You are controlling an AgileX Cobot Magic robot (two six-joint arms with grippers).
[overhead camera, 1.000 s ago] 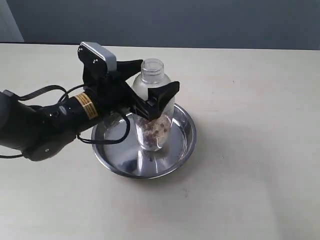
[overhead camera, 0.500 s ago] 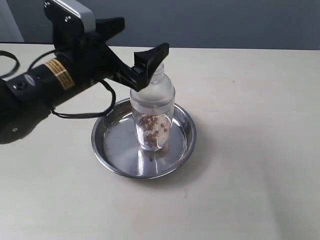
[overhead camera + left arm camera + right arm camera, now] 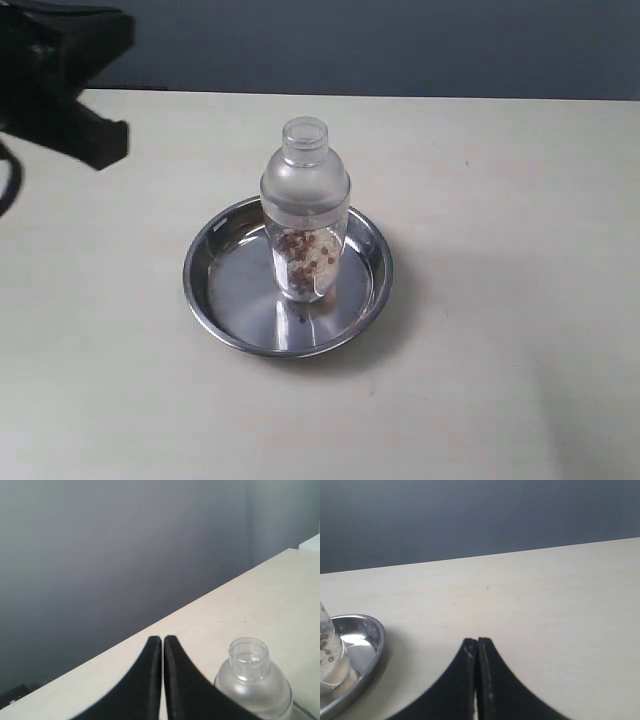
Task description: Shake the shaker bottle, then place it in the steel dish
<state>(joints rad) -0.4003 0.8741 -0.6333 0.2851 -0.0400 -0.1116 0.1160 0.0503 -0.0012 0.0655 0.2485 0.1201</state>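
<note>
The shaker bottle (image 3: 305,215) stands upright on its own in the middle of the steel dish (image 3: 232,300), brown bits showing in its lower half. Nothing is touching it. My left gripper (image 3: 163,639) is shut and empty, held high and off to one side of the bottle's frosted lid (image 3: 252,680). In the exterior view the left arm's black end (image 3: 60,80) sits blurred at the top left corner. My right gripper (image 3: 477,641) is shut and empty above bare table, with the steel dish (image 3: 367,630) and the bottle's edge (image 3: 327,655) off to its side.
A pale tabletop (image 3: 500,300) stretches all round the dish. A dark grey wall (image 3: 400,40) runs behind the table's far edge. The right arm does not show in the exterior view.
My left gripper let go of the bottle, rose and pulled back to the upper left, and its fingers closed. The bottle stayed standing in the dish.
</note>
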